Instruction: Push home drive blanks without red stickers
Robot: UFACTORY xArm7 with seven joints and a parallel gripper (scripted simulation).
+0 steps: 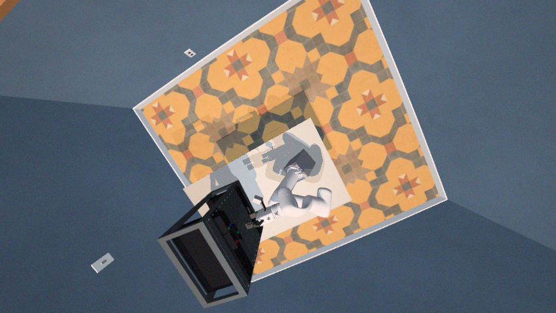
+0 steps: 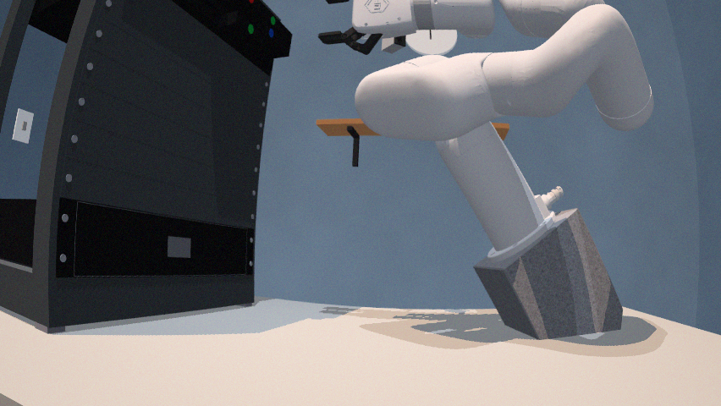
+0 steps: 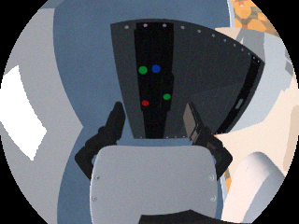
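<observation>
The black rack (image 1: 175, 229) (image 2: 151, 150) (image 3: 212, 75) stands on the pale table, and its storage chassis (image 2: 227, 22) (image 3: 152, 44) sits near the top of its front. In the wrist view, four stickers show on the chassis blanks: a green one (image 3: 142, 70), a blue one (image 3: 156, 69), a red one (image 3: 145, 103) and a second green one (image 3: 166, 96). In the exterior view, two green stickers (image 2: 250, 28) (image 2: 272, 20) and the blue sticker (image 2: 271, 33) show. My gripper (image 1: 257, 213) (image 2: 331, 19) (image 3: 154, 109) is open and empty. It faces the chassis front a short way off, touching nothing.
The arm's grey stone base (image 2: 554, 277) stands on the table (image 2: 302, 363) to the right of the rack. A wooden wall shelf (image 2: 338, 127) hangs behind the arm. A patterned tile floor (image 1: 350, 97) lies around the table.
</observation>
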